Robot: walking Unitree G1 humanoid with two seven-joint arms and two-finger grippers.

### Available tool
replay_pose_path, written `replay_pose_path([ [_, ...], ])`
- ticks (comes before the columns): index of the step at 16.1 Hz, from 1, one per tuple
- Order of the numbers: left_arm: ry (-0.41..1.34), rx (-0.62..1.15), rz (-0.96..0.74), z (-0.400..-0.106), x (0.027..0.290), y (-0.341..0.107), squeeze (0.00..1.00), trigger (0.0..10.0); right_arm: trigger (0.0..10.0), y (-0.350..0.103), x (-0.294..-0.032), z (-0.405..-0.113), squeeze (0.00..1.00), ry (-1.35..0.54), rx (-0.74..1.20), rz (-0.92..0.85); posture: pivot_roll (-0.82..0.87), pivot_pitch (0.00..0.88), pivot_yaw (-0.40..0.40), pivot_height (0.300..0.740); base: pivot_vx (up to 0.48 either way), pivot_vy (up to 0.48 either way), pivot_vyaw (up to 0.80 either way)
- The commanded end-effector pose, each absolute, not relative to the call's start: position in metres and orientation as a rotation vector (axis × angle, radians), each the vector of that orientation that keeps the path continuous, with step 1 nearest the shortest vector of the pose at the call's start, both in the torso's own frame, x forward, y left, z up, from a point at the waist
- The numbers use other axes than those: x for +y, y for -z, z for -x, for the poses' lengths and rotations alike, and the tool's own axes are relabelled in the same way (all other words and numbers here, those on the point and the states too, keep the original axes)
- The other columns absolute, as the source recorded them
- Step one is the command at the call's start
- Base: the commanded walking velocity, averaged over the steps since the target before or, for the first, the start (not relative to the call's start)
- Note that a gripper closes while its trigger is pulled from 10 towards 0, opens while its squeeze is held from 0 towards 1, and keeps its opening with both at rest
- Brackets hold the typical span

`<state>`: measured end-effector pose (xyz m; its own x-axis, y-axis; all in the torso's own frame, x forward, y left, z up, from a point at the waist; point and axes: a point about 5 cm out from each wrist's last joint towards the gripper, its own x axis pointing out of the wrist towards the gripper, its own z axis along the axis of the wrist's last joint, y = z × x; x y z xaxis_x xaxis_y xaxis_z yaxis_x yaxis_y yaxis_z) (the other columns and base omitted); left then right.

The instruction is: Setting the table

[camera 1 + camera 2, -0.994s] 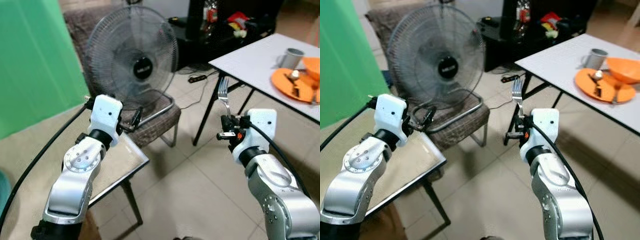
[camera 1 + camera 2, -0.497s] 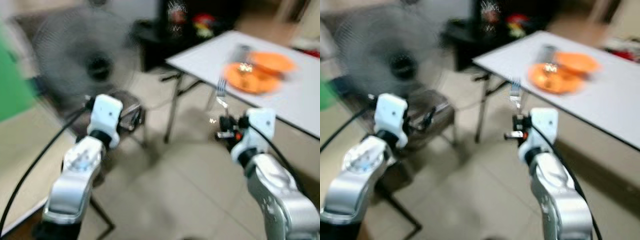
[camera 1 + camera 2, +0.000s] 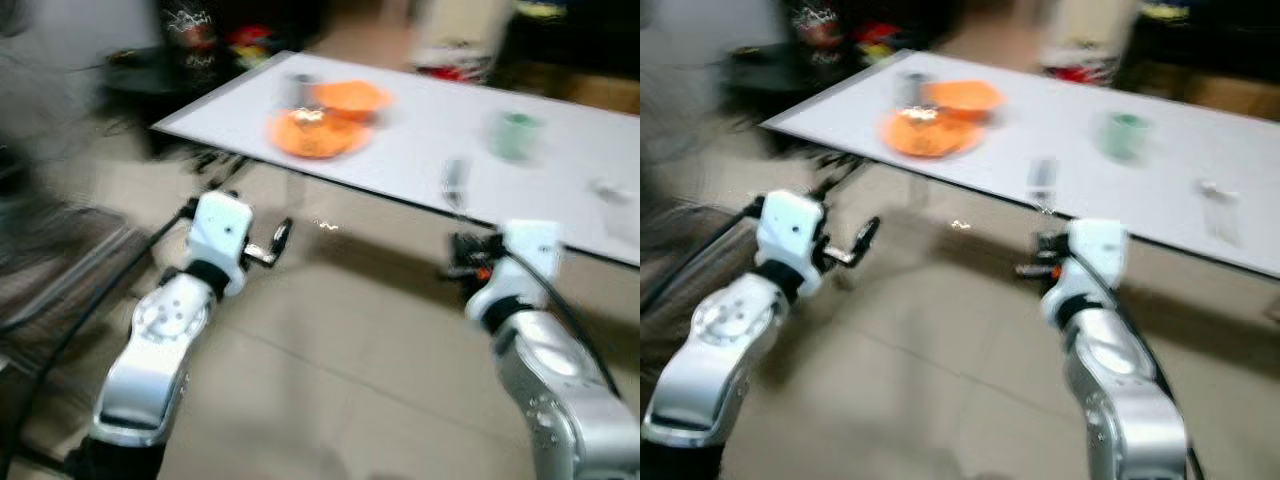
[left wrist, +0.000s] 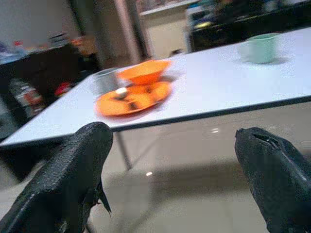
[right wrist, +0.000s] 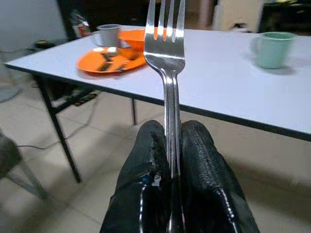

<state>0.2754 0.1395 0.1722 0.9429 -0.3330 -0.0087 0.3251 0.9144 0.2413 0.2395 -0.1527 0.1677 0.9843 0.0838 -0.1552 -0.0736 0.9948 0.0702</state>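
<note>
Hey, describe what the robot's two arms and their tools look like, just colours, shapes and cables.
Both arms are rounded silver metal segments ending in white boxy wrist housings. A black cable runs along each arm. The left tool and right tool each have two long black fingers with a textured, rubbery surface. The right wrist shows a small orange-red mark by the tool.

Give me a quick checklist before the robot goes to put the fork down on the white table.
1. Fork clamped in right gripper, tines up: ok.
2. Left gripper open, holding nothing: ok.
3. Bare space on the white table between orange plate and green mug: ok.
4. Head views sharp enough to aim: not ok, blurred.
5. Table within reach: cannot tell.
</note>
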Motion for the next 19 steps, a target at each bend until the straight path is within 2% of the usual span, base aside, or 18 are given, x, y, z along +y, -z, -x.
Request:
replay_pose_path([
  [1,0.339,-0.039,-0.245,-0.277,0.139,-0.175,0.0,10.0,10.0,-0.172,-0.155,-0.24,0.0,-0.063,0.146,-0.055,0.05,0.0,0.027,0.74,0.0,0.0,0.0],
  [5,0.367,-0.028,-0.203,-0.277,0.137,-0.173,0.0,10.0,10.0,-0.167,-0.16,-0.243,0.0,-0.015,0.159,0.039,0.04,0.0,0.031,0.74,0.0,0.0,0.0],
  [8,0.368,-0.027,-0.201,-0.278,0.137,-0.172,0.0,10.0,10.0,-0.168,-0.161,-0.244,0.0,-0.024,0.153,0.016,0.04,0.0,0.028,0.74,0.084,0.0,0.0],
  [16,0.377,-0.012,-0.218,-0.278,0.142,-0.168,0.0,10.0,10.0,-0.171,-0.158,-0.249,0.0,-0.034,0.143,-0.022,0.03,0.0,0.028,0.74,0.322,0.0,-0.76],
  [19,0.367,-0.009,-0.221,-0.278,0.144,-0.167,0.0,10.0,10.0,-0.171,-0.158,-0.25,0.0,-0.045,0.145,-0.014,0.03,0.0,0.026,0.74,0.322,0.0,-0.34],
])
